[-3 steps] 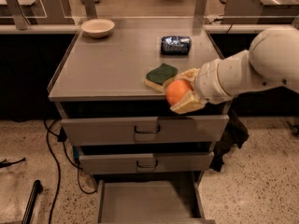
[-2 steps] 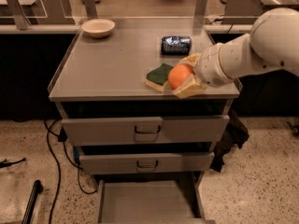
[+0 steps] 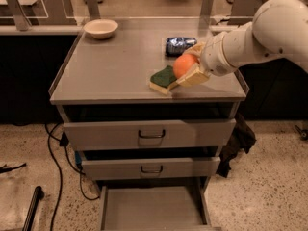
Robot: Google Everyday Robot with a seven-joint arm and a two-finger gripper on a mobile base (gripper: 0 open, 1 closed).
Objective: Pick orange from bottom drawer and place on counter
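Jaws, tan in colour, are clamped on the orange (image 3: 184,65), one above it and one under it, at the end of the white arm (image 3: 260,32) that reaches in from the right. They sit over the front right part of the bench (image 3: 120,66), so the orange is over the grey top and out of the bottom drawer (image 3: 151,208); the fruit is held clear of the surface. Just left of the orange lies a green sponge (image 3: 161,79) with a pale underside, close to the front rim, and the lower jaw's tip is at or right beside its right end. Behind the orange, further back on the bench, lies a dark blue packet (image 3: 180,45). A cream bowl (image 3: 100,28) stands upright well apart from these at the back left corner. Below the top, the upper drawer (image 3: 149,134) and the middle drawer (image 3: 150,167) show grey fronts with dark handles. The bottom drawer is pulled out, its flat floor showing. A dark cloth (image 3: 236,143) hangs at the cabinet's right side, and black cables (image 3: 55,158) run across the speckled floor on the left.
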